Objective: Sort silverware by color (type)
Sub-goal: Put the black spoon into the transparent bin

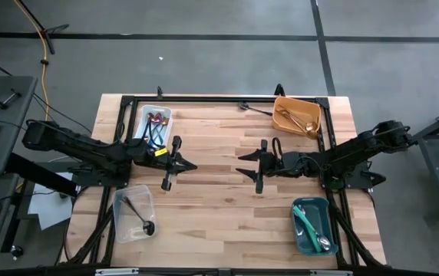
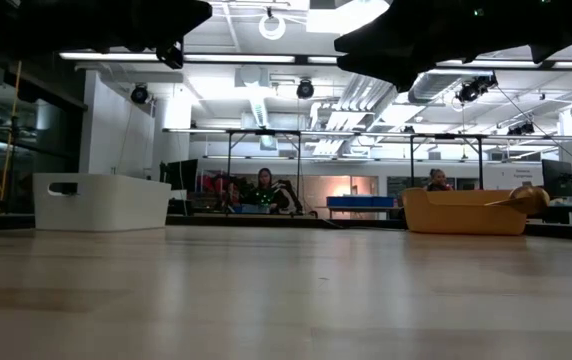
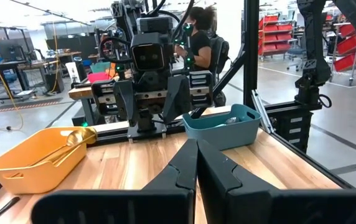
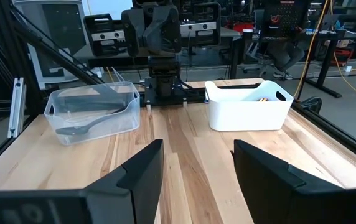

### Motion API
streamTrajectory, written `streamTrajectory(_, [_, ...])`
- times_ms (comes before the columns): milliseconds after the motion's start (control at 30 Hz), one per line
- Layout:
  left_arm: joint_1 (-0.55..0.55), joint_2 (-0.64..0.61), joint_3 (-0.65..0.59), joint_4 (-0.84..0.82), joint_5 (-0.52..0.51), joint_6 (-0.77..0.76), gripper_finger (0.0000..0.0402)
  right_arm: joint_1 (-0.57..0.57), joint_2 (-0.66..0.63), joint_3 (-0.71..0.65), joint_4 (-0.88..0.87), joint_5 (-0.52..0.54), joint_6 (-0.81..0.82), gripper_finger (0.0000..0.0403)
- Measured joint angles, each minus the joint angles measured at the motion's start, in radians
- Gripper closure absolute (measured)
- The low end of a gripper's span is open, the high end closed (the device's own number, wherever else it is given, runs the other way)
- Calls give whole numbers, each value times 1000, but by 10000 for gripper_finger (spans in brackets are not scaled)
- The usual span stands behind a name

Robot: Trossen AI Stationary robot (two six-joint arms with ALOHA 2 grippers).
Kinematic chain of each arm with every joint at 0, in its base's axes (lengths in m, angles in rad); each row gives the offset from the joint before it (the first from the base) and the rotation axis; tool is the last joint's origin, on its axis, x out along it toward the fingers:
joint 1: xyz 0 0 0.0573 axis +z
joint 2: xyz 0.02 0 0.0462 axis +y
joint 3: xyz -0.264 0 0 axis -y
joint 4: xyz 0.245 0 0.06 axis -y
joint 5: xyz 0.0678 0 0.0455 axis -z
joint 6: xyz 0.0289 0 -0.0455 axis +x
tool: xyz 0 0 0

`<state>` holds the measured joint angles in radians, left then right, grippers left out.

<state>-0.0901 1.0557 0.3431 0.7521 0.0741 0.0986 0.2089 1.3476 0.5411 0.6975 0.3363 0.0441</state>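
The silverware lies in four bins. Gold pieces fill the orange bin (image 1: 296, 116) at the far right, one gold spoon (image 3: 72, 140) leaning on its rim. Teal-handled pieces lie in the teal bin (image 1: 314, 226) at the near right. A black ladle rests in the clear bin (image 1: 133, 213) at the near left. Dark and reddish pieces sit in the white bin (image 1: 156, 123) at the far left. My left gripper (image 1: 191, 164) is shut and empty above mid-table. My right gripper (image 1: 242, 162) faces it, open, holding nothing.
A dark slim thing (image 1: 255, 109) lies on the wood beside the orange bin, near the far edge. A black frame (image 1: 204, 99) borders the table. Both grippers hover level above the bare planks (image 1: 216, 207) between the bins. People sit in the room beyond.
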Motion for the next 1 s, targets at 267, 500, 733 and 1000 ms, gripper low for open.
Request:
streamTrajectory(267, [0,0,0,0,0,0,401,0,0,0,2,-1,5,214])
streamTrajectory(500, [0,0,0,0,0,0,401,-20,-1,20,21,76,118,214])
streamTrajectory(733, [0,0,0,-1,0,-1,401,-162,0,237,-369,108,168,214])
streamTrajectory(1000, [0,0,0,-2,0,-1,401,-432,1,501,-869,187,244,214])
